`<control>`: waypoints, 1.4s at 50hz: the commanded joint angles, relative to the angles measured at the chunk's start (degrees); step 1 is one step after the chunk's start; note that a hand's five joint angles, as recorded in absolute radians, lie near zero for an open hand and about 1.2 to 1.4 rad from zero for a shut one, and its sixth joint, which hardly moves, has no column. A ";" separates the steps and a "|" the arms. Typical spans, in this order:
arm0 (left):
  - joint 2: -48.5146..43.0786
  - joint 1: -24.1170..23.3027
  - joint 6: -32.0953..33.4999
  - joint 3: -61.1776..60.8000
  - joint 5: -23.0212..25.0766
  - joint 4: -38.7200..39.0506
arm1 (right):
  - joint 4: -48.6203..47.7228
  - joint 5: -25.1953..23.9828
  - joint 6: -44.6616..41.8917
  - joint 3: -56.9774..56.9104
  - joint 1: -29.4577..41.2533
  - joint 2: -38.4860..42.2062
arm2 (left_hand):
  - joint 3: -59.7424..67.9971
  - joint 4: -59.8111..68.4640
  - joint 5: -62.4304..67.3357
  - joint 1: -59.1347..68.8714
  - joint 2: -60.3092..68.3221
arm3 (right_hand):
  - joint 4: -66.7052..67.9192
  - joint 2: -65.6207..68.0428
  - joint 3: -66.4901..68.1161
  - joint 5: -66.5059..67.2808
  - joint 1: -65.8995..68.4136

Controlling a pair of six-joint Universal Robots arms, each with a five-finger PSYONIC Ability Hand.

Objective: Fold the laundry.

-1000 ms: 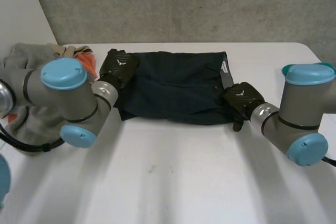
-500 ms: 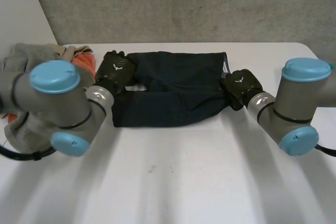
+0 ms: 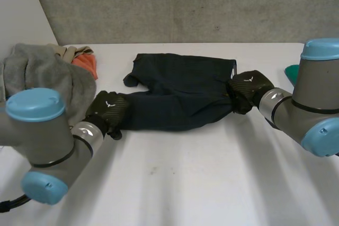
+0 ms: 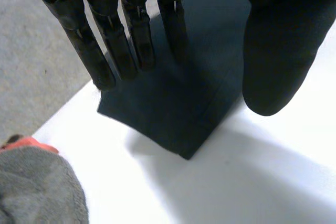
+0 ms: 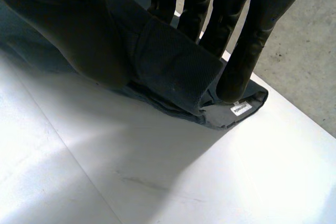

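Dark shorts (image 3: pixel 180 96) lie mid-counter (image 3: pixel 185 183), soft & floppy, prob. light. Right hand (image 3: pixel 248 91) pinches waistband end betw. thumb & fingers (image 5: pixel 253 40); left hand (image 3: pixel 106 110) straight, loose over leg corner. Best grabbed at corners.

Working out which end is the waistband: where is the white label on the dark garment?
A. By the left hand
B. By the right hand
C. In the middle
B: the white label sits on the dark garment just past the fingers of the right hand.
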 commanded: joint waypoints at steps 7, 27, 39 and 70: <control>-10.23 2.50 -0.08 10.47 0.21 0.11 | 0.19 -0.10 0.75 0.91 0.02 -0.25 | 1.14 1.33 1.57 0.87 1.04 | 11.91 12.71 12.24 14.33 24.12; -17.70 1.98 0.18 17.86 2.67 0.11 | -0.08 -0.36 0.57 0.47 -0.07 0.36 | 6.35 6.53 6.78 6.08 6.25 | 11.91 12.71 12.24 14.33 24.12; -19.99 2.07 0.27 21.28 3.46 0.03 | -0.25 -0.36 0.48 0.39 -0.16 0.98 | 41.80 41.99 42.23 41.53 41.70 | 11.91 12.71 12.24 14.33 24.12; 18.25 -3.03 8.27 -6.84 2.58 -41.72 | 21.90 7.64 -27.64 19.19 -0.33 -12.82 | 44.18 44.37 44.61 43.91 44.08 | 11.91 12.71 12.24 14.33 24.12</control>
